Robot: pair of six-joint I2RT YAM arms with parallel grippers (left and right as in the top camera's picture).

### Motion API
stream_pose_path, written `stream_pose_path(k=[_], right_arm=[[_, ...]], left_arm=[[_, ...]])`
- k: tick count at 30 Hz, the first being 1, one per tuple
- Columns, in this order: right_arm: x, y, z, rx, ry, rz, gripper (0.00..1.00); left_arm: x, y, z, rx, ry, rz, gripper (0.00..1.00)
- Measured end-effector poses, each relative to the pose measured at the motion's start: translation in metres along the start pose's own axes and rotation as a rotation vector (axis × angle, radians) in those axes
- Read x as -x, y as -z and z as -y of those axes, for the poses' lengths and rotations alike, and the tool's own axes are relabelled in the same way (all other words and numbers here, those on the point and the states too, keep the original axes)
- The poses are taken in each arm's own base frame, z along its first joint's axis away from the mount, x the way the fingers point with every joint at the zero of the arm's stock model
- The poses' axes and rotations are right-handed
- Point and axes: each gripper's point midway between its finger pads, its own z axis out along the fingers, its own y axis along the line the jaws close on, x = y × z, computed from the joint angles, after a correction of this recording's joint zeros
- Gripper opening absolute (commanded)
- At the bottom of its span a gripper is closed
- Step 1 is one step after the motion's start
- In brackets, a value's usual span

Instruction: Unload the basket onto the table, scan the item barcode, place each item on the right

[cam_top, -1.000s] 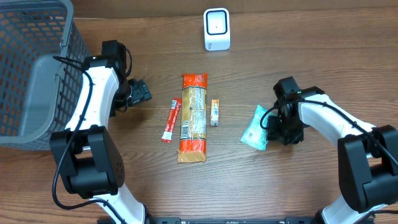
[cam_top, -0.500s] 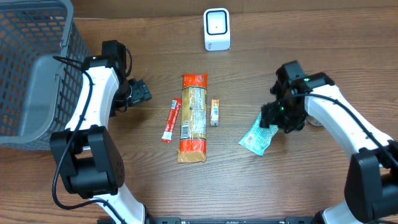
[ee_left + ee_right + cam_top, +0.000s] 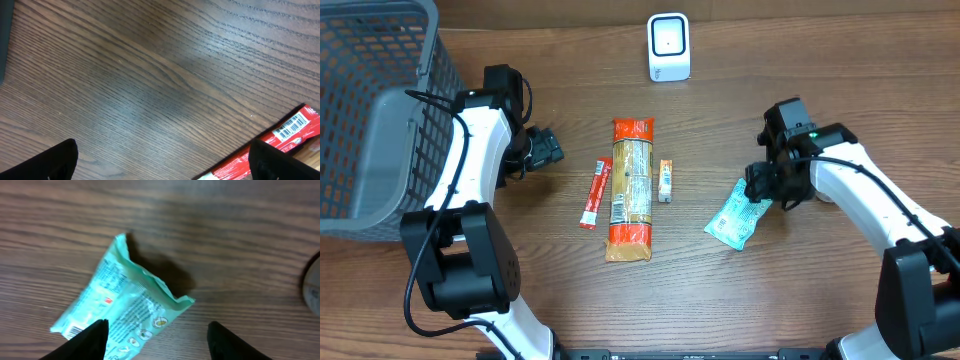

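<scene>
The item, a teal snack packet point(image 3: 733, 220), lies flat on the wooden table, printed side up. In the right wrist view the packet point(image 3: 120, 305) shows small print and a barcode near its lower left corner. My right gripper point(image 3: 766, 186) hovers just past the packet's right end, open point(image 3: 157, 328), with nothing between its fingers; its left fingertip point(image 3: 92, 337) overlaps the packet in view. The white scanner point(image 3: 668, 47) stands at the table's far edge. My left gripper point(image 3: 548, 148) is open point(image 3: 162, 152) over bare wood, beside a red stick packet point(image 3: 282, 136).
A long orange-ended pasta packet point(image 3: 631, 188) lies mid-table, with the red stick packet point(image 3: 595, 193) to its left and a small orange packet point(image 3: 665, 181) to its right. A grey mesh basket point(image 3: 370, 110) fills the far left corner.
The right gripper has opened and let go of the teal packet, which now lies flat a little nearer the front edge. The gripper has drawn back to its right end. The left arm stays still.
</scene>
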Motion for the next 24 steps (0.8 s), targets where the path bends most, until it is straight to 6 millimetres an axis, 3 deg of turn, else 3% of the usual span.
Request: stream_pose_path(k=[8, 24], right_arm=[[-0.006, -0.019, 0.0, 0.017, 0.005, 0.011, 0.72], [-0.008, -0.04, 0.001, 0.037, 0.015, 0.063, 0.76]], left_arm=[[0.0, 0.0, 0.0, 0.0, 0.0, 0.0, 1.0], [0.0, 0.0, 0.0, 0.0, 0.0, 0.0, 1.0]])
